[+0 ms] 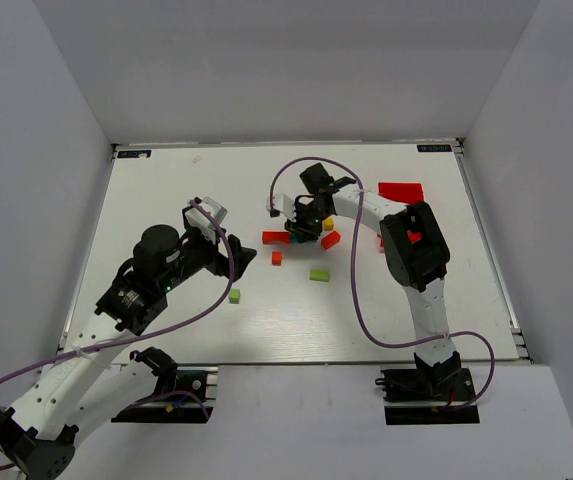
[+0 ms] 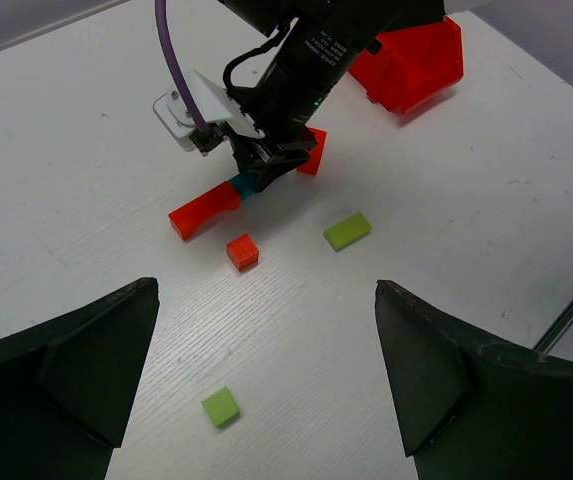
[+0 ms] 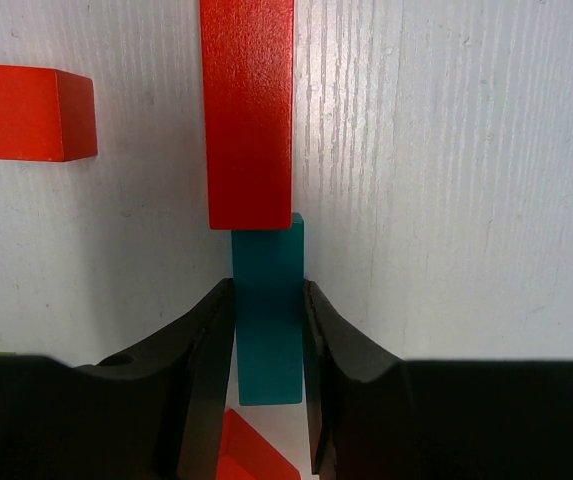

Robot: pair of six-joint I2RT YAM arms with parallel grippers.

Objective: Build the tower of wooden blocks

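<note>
While the right gripper (image 3: 268,295) pinches the teal bar (image 3: 269,325) abutting a red bar (image 3: 249,110), the left gripper (image 2: 266,292) gapes empty.

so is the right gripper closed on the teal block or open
Shut on it: the right gripper has both fingers against the sides of the teal block, no gap showing in the wrist view.

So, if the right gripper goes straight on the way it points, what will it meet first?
Most likely the long red bar: it lies straight ahead of the right gripper, end to end with the teal block between its fingers. Height is unclear, though.
</note>
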